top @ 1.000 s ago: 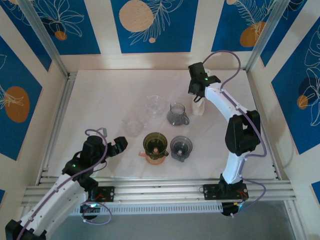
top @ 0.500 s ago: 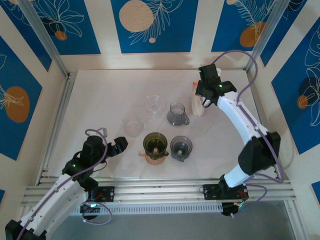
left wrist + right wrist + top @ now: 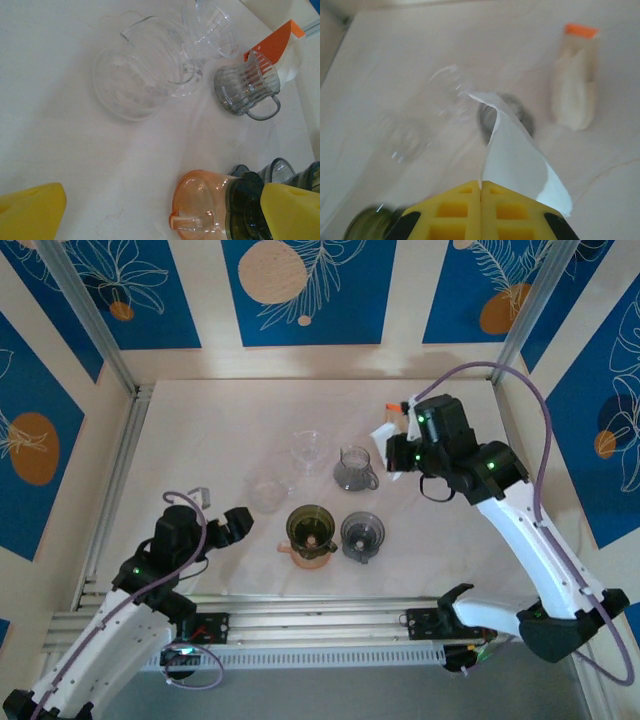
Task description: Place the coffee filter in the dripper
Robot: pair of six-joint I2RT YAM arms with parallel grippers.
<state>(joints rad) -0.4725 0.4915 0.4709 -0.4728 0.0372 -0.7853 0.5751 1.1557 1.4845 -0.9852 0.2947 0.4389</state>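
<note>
- A pale desk (image 3: 200,430) stands boxed in by cream walls (image 3: 300,290) with blue panels, orange discs and white leaf drawings
- At the near left, the left hand (image 3: 232,527) hangs low over bare desk with its yellow fingers (image 3: 31,212) spread wide; nothing is between them
- Just beyond it stands a clear jug (image 3: 267,490); behind and right of the jug is a clear dripper (image 3: 310,448), the two touching in the left wrist view
- Near the front middle, a green dripper (image 3: 311,524) sits on top of an orange jug (image 3: 300,556); a dark grey dripper (image 3: 362,535) stands just beside them on the right
- Behind that pair, a ribbed grey jug (image 3: 352,468) with a handle stands upright
- The right hand (image 3: 481,189) is pressed together, pinching a white paper filter (image 3: 520,160) by one edge; the filter is held up just right of the ribbed grey jug and lies in no dripper
- In the right wrist view, a pack of filters (image 3: 575,85) with an orange top stands on the desk beyond the held filter, apart from it
</note>
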